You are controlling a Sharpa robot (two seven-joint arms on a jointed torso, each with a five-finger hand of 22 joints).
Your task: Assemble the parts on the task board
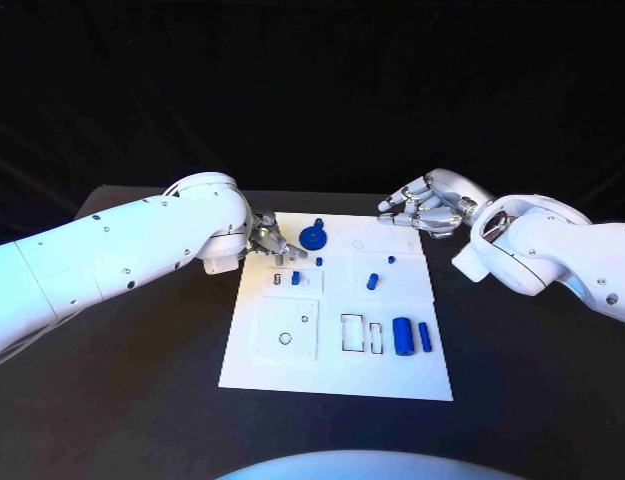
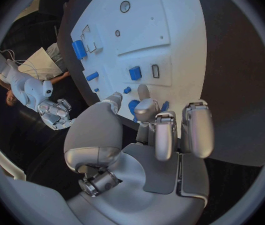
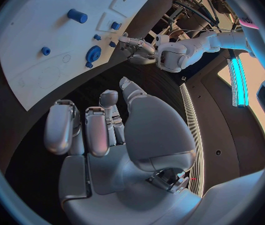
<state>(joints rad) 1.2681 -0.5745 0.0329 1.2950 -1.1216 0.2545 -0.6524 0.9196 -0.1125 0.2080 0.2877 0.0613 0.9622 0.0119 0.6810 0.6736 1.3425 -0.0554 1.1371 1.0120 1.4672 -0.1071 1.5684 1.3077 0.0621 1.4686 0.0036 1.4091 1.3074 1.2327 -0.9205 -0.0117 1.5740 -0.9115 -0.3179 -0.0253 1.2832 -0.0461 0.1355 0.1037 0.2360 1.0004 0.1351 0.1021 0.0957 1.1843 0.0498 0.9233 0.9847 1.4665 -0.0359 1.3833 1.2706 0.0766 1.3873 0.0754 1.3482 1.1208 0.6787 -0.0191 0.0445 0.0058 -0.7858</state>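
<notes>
The white task board (image 1: 262, 360) lies in the middle of the black table. A blue gear-shaped part (image 1: 314, 237) stands near its far left corner. My left hand (image 1: 269, 240) hovers at that corner, its thumb and fingertips (image 2: 144, 94) just left of the gear (image 2: 133, 106), with no grip visible. Small blue pieces (image 1: 296, 277) (image 1: 373, 280) sit mid-board. A blue cylinder (image 1: 403, 335) and a blue bar (image 1: 425, 337) lie at the near right. My right hand (image 1: 425, 212) hangs off the board's far right corner, fingers loosely bent, holding nothing.
Empty outlined recesses (image 1: 355, 333) and a raised square plate with a round hole (image 1: 286, 330) occupy the board's near half. Black table (image 1: 125, 400) surrounds the board on all sides. My left forearm (image 1: 125, 255) stretches over the table's left part.
</notes>
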